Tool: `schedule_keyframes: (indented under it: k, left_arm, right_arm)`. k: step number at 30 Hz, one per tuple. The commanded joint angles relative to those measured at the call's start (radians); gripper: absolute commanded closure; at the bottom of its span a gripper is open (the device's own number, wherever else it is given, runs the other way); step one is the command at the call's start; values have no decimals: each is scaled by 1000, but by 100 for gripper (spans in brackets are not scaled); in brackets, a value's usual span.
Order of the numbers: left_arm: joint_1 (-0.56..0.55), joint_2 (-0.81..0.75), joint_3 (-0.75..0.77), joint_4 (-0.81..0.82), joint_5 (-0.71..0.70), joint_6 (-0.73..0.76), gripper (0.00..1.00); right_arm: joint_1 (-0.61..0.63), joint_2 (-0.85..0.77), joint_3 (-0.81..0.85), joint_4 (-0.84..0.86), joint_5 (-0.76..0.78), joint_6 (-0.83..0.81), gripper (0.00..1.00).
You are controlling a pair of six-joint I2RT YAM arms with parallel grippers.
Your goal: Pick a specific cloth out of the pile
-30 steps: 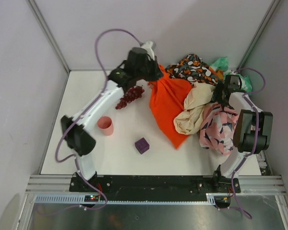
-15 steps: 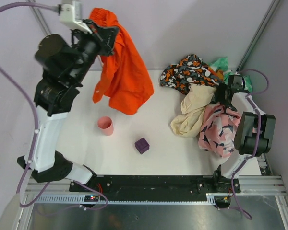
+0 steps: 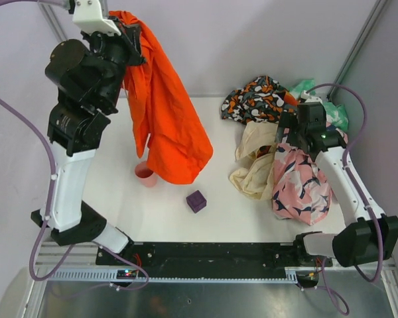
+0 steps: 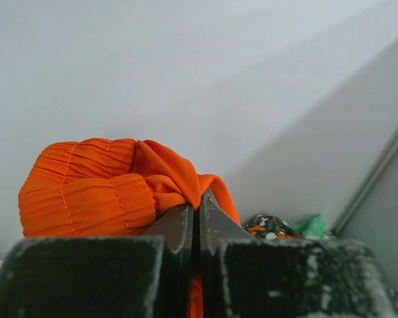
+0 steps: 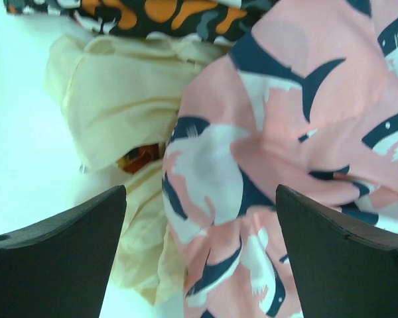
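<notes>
Purple cube (image 3: 196, 201) sits nearest the bases on the bench (image 3: 225, 218); pink cup (image 3: 143, 175) is just behind it, half hidden by the hem of the cloth (image 3: 166, 112); that cloth hangs from the left end effector (image 4: 199, 212), held high on the left side, well apart from the pile (image 3: 272, 152) on the right; wrist view shows the jaws clamped tight on a bunched fold. Right end effector (image 5: 200, 192) is spread wide and holding nothing, just over the pink print (image 3: 298, 189); behind that come the cream piece (image 3: 252, 169), the black-orange print (image 3: 255, 96) and a mint scrap (image 3: 306, 86) at the back.

Looks to me like the pick is basically done; to finish well I'd keep the clamp firm, swing the hem clear of the cup so it doesn't tip, then lower onto bare bench away from the pile.

Cloth itself: big, plain bright orange-red, no print; long loose folds, a gathered ribbed band by the grip; can't spot a tag.
</notes>
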Motion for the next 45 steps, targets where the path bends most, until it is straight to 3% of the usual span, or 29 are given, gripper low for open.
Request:
schedule_keyframes:
  k: [1,8,17,23,36,40,45]
  left_arm:
    - [20,53,94,67,-113,119,99]
    - [91,113,45,70,-11,22,99]
    - [92,129,-41,70,217,-128,99]
    - [92,131,-93,71,292,-180,99]
    - [81,43,-429,80,525,-315,99]
    - [41,35,-512,91,640,-350,99]
    - [-99,5,-612,112,678,-339,99]
  right_arm:
    - [32,-73,8,-111,25,14,1]
    - [43,-182,3,-126,-82,33,1]
    - [25,-256,-51,-85,-69,49,1]
    - [-20,-285,-95,-56,-107,60,1]
    - [-65,-287,-144,-27,-177,58,1]
    - [-69,-285,-158,-12,-193,60,1]
    - [-77,-286,-166,-9,-206,60,1]
